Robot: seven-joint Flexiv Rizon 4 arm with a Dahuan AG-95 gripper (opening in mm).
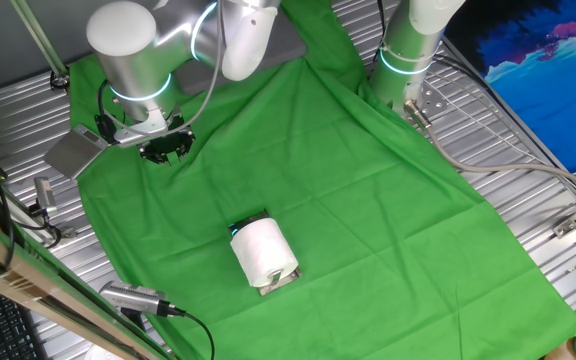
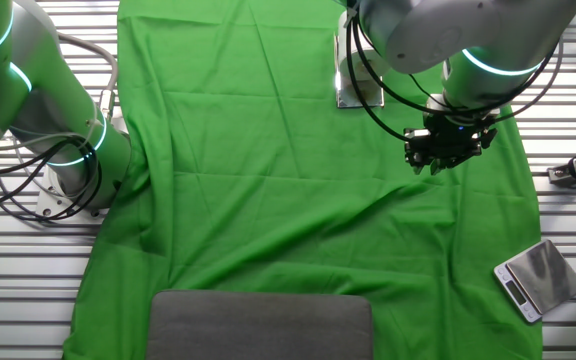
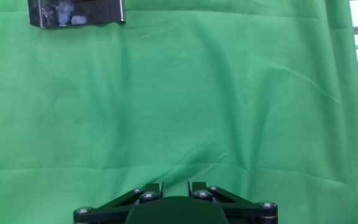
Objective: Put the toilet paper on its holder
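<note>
Toilet paper [image 1: 263,252] sits on chrome holder [image 1: 279,282], lower centre of frame, on green cloth [image 1: 348,170] covering bench [image 1: 528,190]. Hand [image 1: 165,148] upper left, well apart from roll, holding nothing; finger spacing cannot be told.

A slatted metal table [image 1: 528,150] is covered by a wrinkled green cloth [image 1: 348,190]. On the cloth a chrome holder [image 1: 280,282] is set, with the toilet paper [image 1: 263,250] on it. A dull grey plate [image 1: 73,153] lies at the cloth's edge.
</note>
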